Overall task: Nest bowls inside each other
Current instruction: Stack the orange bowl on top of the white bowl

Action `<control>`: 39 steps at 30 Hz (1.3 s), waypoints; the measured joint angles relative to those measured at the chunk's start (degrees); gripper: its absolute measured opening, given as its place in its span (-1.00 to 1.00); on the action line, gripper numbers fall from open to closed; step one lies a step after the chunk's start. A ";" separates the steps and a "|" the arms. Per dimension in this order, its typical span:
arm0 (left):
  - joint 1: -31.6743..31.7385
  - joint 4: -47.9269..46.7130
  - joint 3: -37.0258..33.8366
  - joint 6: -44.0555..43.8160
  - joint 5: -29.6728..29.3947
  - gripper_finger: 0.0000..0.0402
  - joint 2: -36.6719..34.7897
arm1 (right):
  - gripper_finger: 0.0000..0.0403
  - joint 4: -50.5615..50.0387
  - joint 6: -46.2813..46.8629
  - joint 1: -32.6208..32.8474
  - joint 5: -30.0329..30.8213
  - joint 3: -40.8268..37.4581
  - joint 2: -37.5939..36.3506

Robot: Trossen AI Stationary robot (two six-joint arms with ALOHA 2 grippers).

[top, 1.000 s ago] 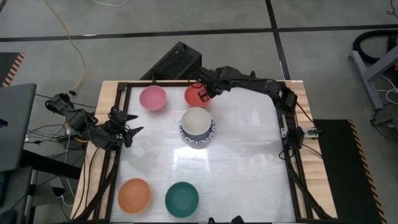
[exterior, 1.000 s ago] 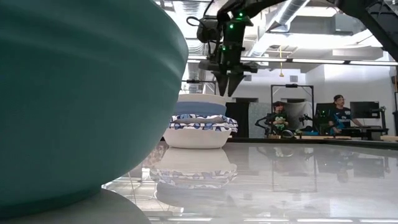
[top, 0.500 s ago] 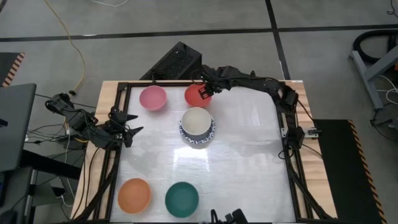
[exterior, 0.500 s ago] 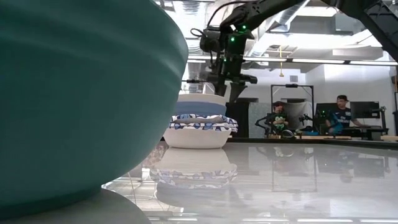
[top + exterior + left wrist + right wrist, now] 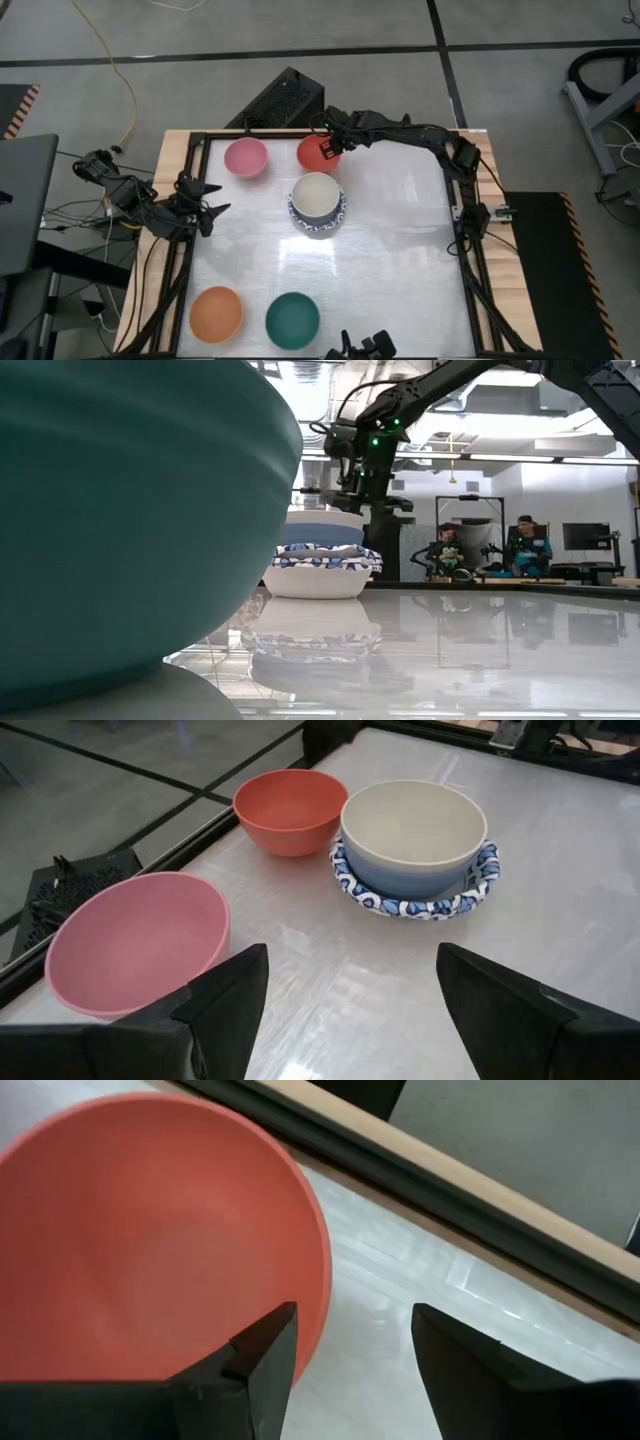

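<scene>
- left gripper (image 5: 208,212): parked at the table's left edge, fingers spread wide, holding nothing.
- orange bowl (image 5: 216,313): near-left corner of the table (image 5: 400,270), alone.
- pink bowl (image 5: 245,158): far side, left of the red one.
- dark green bowl (image 5: 292,319): near edge, just right of the orange bowl.
- nested stack (image 5: 318,204): table centre; cream bowl with a blue outside, sitting in a blue-patterned white bowl.
- red bowl (image 5: 316,153): far side, just behind the stack.
- right gripper (image 5: 327,148): over the red bowl's right rim, fingers parted, one inside the rim and one outside it.
</scene>
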 joint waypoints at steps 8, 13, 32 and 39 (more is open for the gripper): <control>0.00 0.02 0.00 0.00 0.00 0.39 0.00 | 0.09 3.02 -0.18 -0.07 -0.65 -3.45 0.01; -0.02 0.00 0.00 0.00 0.00 0.39 0.00 | 0.08 5.92 -0.23 -0.07 -3.46 -5.06 0.01; 0.00 0.00 0.00 0.00 0.00 0.39 0.00 | 0.00 8.58 -0.45 0.13 -4.73 -7.26 0.00; -0.02 0.02 0.00 0.00 0.00 0.39 0.00 | -0.33 8.12 -1.27 0.46 -6.18 -7.33 1.25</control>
